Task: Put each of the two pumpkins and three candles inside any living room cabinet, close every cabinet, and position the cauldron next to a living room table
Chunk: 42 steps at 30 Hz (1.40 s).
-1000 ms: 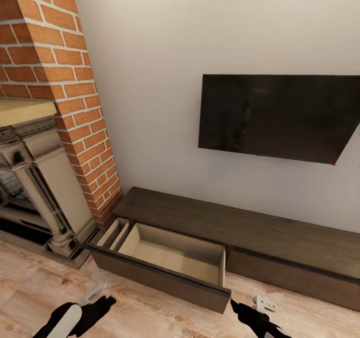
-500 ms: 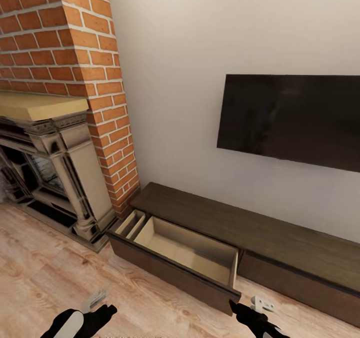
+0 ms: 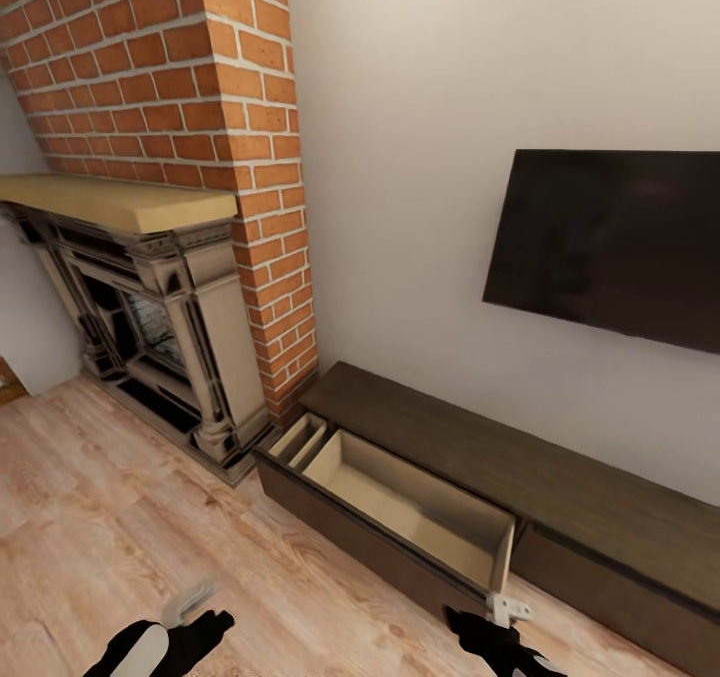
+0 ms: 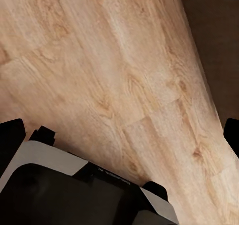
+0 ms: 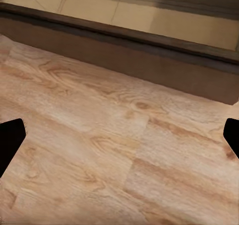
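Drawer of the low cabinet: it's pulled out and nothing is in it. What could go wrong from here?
The open drawer juts over the floor close to the right gripper, so a turn could knock it. It holds no pumpkins or candles, and both grippers, the left gripper too, carry nothing. The cabinet might get left open.

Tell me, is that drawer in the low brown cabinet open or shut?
Open. The drawer is pulled out from the cabinet over the floor, its pale inside bare.

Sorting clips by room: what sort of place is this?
Most likely a living room: a brick fireplace with a mantel, a wall-mounted television, and a long low cabinet with one drawer pulled open, on wood flooring.
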{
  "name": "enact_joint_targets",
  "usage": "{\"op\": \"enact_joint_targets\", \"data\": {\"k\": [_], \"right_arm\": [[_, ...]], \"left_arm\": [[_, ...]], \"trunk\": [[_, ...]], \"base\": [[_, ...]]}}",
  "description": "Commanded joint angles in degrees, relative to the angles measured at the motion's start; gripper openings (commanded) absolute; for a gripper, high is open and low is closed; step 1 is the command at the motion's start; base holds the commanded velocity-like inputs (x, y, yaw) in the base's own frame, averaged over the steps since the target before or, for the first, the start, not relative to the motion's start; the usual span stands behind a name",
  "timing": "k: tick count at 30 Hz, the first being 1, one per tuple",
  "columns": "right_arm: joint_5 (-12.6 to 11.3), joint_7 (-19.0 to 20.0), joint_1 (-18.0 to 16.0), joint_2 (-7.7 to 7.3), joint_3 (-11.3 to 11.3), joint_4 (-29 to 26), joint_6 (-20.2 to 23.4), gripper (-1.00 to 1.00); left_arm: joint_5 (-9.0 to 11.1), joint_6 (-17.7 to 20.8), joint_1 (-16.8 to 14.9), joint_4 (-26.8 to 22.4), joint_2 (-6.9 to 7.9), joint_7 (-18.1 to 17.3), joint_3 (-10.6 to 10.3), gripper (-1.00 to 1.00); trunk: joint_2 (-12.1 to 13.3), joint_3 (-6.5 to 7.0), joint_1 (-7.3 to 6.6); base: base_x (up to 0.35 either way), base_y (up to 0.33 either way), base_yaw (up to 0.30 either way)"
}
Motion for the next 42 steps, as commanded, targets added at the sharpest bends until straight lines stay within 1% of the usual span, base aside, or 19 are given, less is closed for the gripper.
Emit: {"op": "enact_joint_targets", "data": {"k": [1, 8, 37, 42], "right_arm": [[-0.58, 0.26, -0.04, -0.01, 0.41, 0.04, -0.18, 1.00], [-0.50, 0.26, -0.04, 0.00, 0.41, 0.14, -0.21, 1.00], [-0.49, 0.17, -0.04, 0.17, 0.41, 0.50, -0.47, 1.00], [-0.49, 0.17, -0.04, 0.44, 0.41, 0.52, -0.47, 1.00]], "left_arm": [[0.59, -0.41, -0.07, 0.28, 0.04, 0.55, -0.31, 1.00], [0.50, -1.84, -0.07, 1.88, -0.26, 0.53, -0.53, 1.00], [0.56, -2.19, -0.07, 2.40, -0.35, 0.53, -0.54, 1.00], [0.60, -2.19, -0.07, 2.57, -0.35, 0.53, -0.56, 1.00]], "trunk": [[-0.12, -0.12, 0.03], [-0.12, -0.12, 0.03], [-0.12, -0.12, 0.03], [-0.12, -0.12, 0.03]], "base": [[0.000, 0.000, 0.290], [0.000, 0.000, 0.290], [0.000, 0.000, 0.290], [0.000, 0.000, 0.290]]}}
